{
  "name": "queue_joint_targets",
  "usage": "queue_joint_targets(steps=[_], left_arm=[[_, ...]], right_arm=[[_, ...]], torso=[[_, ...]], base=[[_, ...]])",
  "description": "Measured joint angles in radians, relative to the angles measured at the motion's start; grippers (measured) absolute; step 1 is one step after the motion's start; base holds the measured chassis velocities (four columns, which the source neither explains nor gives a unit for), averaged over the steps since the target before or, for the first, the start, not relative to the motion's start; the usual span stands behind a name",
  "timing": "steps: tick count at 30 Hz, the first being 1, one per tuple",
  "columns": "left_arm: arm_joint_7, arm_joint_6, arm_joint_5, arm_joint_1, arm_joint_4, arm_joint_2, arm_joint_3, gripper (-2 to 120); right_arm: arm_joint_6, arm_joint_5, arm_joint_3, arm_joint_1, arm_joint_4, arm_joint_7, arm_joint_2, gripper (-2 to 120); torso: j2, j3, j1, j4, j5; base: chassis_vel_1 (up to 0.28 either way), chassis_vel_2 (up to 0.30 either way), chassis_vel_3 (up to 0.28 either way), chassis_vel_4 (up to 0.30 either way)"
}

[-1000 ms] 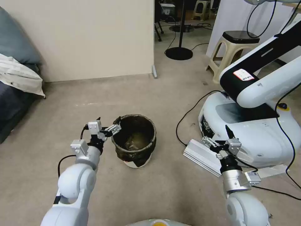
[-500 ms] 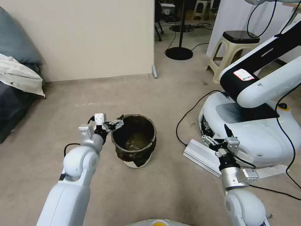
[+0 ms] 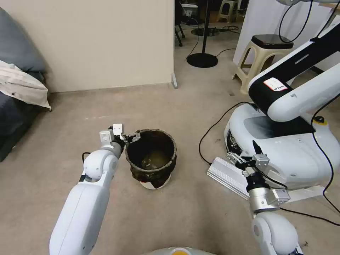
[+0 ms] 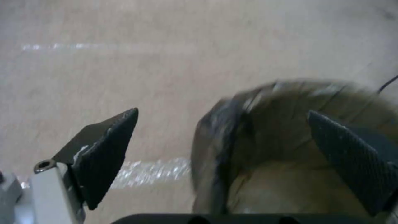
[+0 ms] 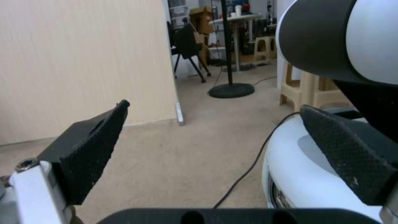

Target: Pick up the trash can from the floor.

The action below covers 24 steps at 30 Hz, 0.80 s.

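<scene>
2 pincers gape wide: the left pincer straddles the trash can rim on the floor; the right pincer hangs well apart.

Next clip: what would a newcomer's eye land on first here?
The trash can, dark bag folded over its rim, stands mid-floor. The left gripper is open at its left rim, one finger over the inside, the other outside. The right gripper hangs open by a second white robot.

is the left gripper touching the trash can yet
Cannot tell. The left wrist view shows the open left gripper straddling the trash can rim, but it is blurred; the head view hides any gap.
</scene>
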Motion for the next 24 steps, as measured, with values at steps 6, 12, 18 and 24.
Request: queue_joint_targets(steps=[6, 12, 18, 24], left_arm=[[0.021, 0.033, 0.045, 0.027, 0.048, 0.003, -0.013, 100], [0.059, 0.059, 0.083, 0.054, 0.070, 0.003, -0.028, 100], [0.091, 0.071, 0.112, 0.086, 0.075, 0.005, -0.026, 100], [0.102, 0.070, 0.132, 0.097, 0.070, 0.002, -0.007, 100]], right_arm=[[0.000, -0.003, -0.002, 0.001, -0.001, -0.001, 0.004, 100], [0.001, -0.008, -0.006, -0.002, 0.002, -0.002, 0.007, 100], [0.002, -0.009, -0.006, -0.008, 0.011, -0.002, 0.004, 100], [0.004, -0.005, -0.004, -0.011, 0.014, -0.002, 0.000, 100]], torso=[[0.000, 0.000, 0.000, 0.0001, 0.0000], [0.000, 0.000, 0.000, 0.0001, -0.0001], [0.000, 0.000, 0.000, 0.0001, 0.0000], [0.000, 0.000, 0.000, 0.0001, 0.0003]], base=[[0.000, 0.000, 0.000, 0.000], [0.000, 0.000, 0.000, 0.000], [0.000, 0.000, 0.000, 0.000], [0.000, 0.000, 0.000, 0.000]])
